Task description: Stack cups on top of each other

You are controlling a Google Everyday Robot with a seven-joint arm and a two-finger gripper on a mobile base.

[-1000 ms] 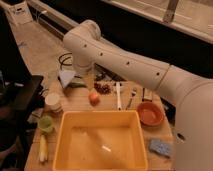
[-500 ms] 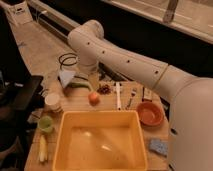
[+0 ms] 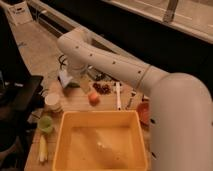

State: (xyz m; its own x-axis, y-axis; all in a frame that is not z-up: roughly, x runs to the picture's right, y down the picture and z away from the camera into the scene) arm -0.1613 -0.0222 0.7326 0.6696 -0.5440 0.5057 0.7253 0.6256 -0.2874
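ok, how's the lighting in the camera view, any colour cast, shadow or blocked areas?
Camera view: a dim, warm orange cast over the table; the yellow tub is the brightest patch; deep shadow past the white cup and green cup; the arm blocks the right side, half hiding the orange-red bowl; the gripper hangs over the table's back-left part.

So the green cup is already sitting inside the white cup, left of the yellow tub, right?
No: the camera view shows the green cup standing by itself, just in front of the white cup, not inside it. Both are left of the yellow tub. The gripper hangs farther back, beyond them.
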